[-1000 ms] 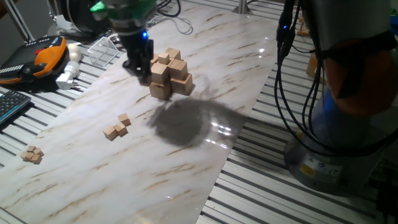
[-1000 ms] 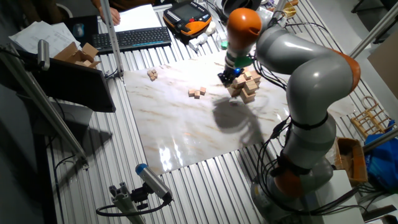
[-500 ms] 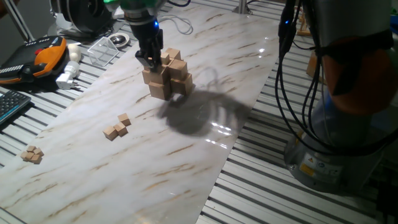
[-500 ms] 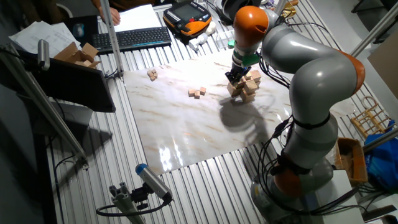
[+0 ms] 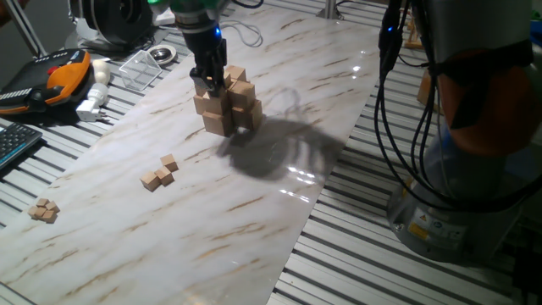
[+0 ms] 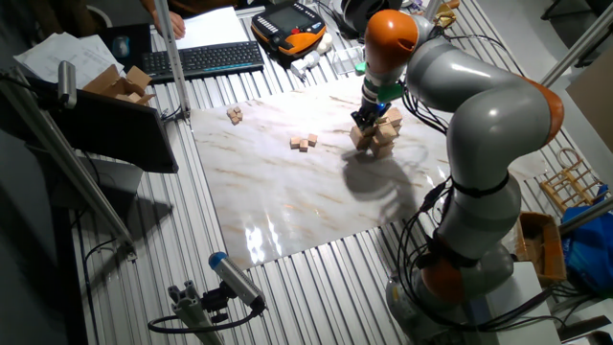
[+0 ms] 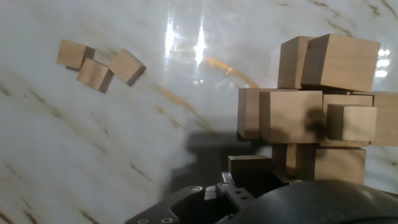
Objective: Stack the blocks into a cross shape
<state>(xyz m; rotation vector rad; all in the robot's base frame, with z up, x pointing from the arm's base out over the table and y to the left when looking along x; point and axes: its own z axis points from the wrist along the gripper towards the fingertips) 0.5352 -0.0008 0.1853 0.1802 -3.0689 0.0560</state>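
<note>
Several large tan cubes piled in tiers as the cross shape (image 5: 227,103), standing on the marble desk (image 5: 254,212) directly under and just beside the hand (image 5: 208,83). Seen from the hand view as a chunky cluster (image 7: 317,112) to the right of the fingers, with a small cube (image 7: 351,121) set against its near face and another small block (image 7: 249,165) low down, right at the fingertips. Touching or gripped: cannot tell. Fingers hidden against the stack in both fixed views, but at the bottom of the hand view, beside the dark housing, they are partly apart.

Three small blocks (image 7: 96,65) lying loose on the desk, well apart from the hand, up and to the left along its line of sight; same group (image 5: 160,173) seen in one fixed view, and in the other fixed view (image 6: 305,142). A further small group of blocks (image 5: 42,210) farther off still, near the desk's edge, also in the other fixed view (image 6: 235,115).

Beyond the desk, on the far side from the arm's base: an orange-and-black pendant (image 5: 58,74), a keyboard (image 6: 206,59) and a clear plastic piece (image 5: 140,66).
</note>
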